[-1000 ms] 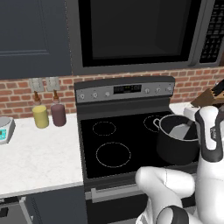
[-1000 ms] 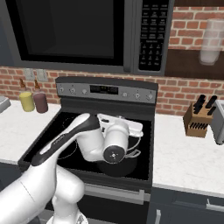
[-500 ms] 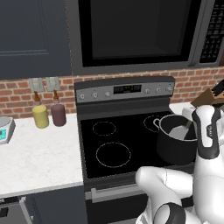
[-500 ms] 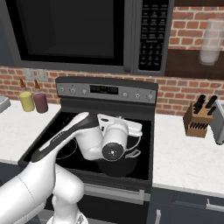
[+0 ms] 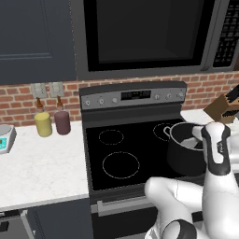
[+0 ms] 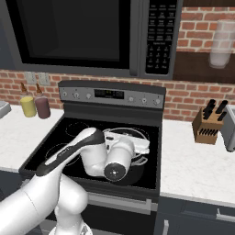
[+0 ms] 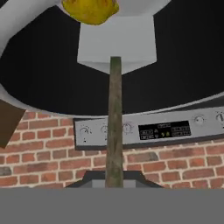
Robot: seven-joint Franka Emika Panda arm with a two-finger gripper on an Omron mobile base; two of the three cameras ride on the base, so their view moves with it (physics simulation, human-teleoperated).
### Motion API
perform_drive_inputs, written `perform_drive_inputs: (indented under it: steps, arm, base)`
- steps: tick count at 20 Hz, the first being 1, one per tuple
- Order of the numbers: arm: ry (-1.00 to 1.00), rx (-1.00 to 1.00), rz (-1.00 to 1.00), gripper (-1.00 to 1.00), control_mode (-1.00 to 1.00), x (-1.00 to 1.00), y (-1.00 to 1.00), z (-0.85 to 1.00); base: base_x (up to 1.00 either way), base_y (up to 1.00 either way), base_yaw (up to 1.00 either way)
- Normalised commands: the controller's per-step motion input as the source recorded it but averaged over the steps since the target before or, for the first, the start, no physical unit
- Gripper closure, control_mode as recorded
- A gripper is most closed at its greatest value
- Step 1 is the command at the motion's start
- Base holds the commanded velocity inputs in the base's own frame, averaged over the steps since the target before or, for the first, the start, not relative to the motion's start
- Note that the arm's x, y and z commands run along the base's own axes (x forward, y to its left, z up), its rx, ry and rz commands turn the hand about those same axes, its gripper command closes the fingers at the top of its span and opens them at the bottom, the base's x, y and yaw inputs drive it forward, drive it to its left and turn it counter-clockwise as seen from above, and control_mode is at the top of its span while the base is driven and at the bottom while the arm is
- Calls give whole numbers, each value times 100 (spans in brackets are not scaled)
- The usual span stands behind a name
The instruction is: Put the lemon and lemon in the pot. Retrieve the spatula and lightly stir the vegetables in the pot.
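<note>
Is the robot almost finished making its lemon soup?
Nearly. One lemon shows inside the pot; the second can't be confirmed. The jaws are shut on the spatula, its blade down in the pot beside that lemon. Only the gentle stirring looks left.

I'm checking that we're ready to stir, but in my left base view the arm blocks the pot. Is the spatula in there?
Observer: Yes. In the hand view, the spatula has its light-grey blade down inside the pot.
Operator: Is it gripped firmly?
Observer: The gripper is shut on the spatula's thin handle, which runs straight out from between the fingertips.
Operator: Any lemon near the blade?
Observer: One lemon sits at the blade's far edge, touching it or very nearly so.
</note>
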Motion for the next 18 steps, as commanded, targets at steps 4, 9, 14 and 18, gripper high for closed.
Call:
perform_drive_inputs:
  steps: [4, 9, 14, 18]
  arm:
    - [15, -28, -6, 100, -100, 29, -6, -30]
    - [12, -29, -5, 100, -100, 37, -10, -26]
    - [3, -28, 0, 100, -100, 19, -24, -25]
    - [-14, -18, 1, 100, -100, 5, -20, -28]
  base:
    - [0, 0, 0]
    - [0, 0, 0]
    - [0, 0, 0]
    - [0, 0, 0]
